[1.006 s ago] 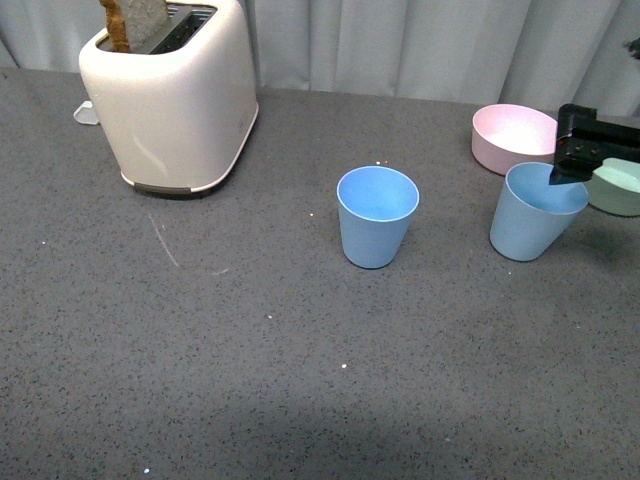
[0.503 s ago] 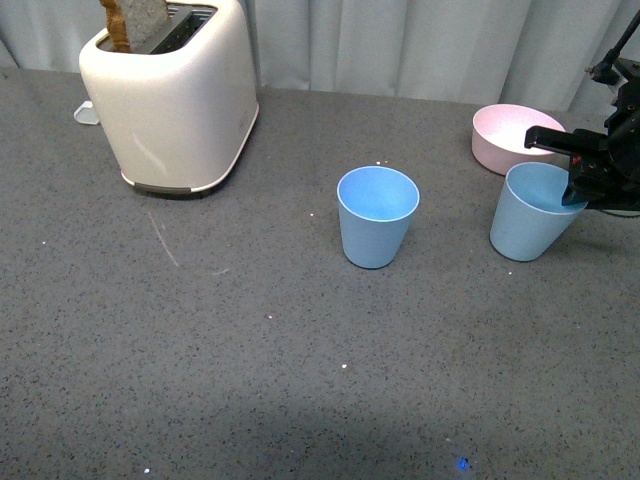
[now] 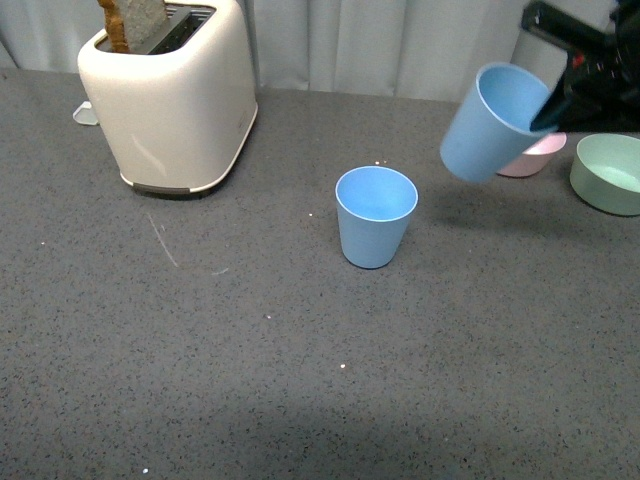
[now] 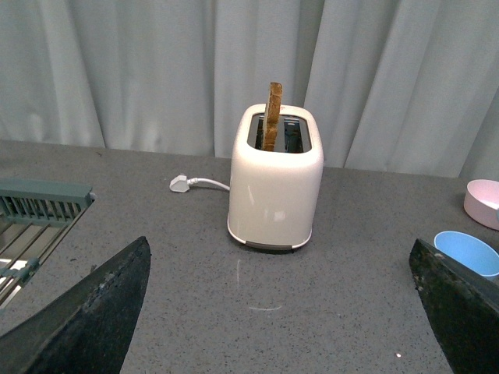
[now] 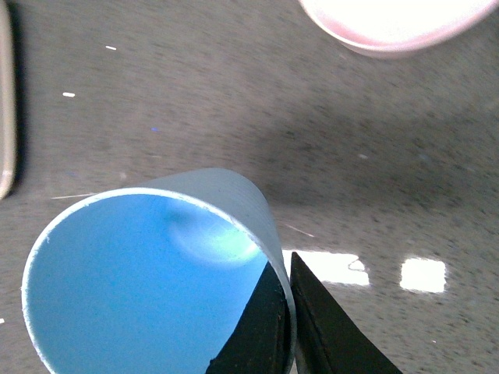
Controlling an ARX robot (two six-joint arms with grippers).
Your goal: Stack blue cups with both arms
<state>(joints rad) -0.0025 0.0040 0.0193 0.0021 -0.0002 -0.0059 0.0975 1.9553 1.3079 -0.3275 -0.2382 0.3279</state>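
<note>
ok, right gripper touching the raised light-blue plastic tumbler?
Touching. Right wrist view shows the right gripper pinching the raised light-blue plastic tumbler at its rim.

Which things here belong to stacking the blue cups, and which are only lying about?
Belong to the job: tilted blue cup, pinched at its rim by the right pincer; upright blue cup.
Lying about: toaster with toast, pink bowl, green bowl, white plug, rack.
</note>
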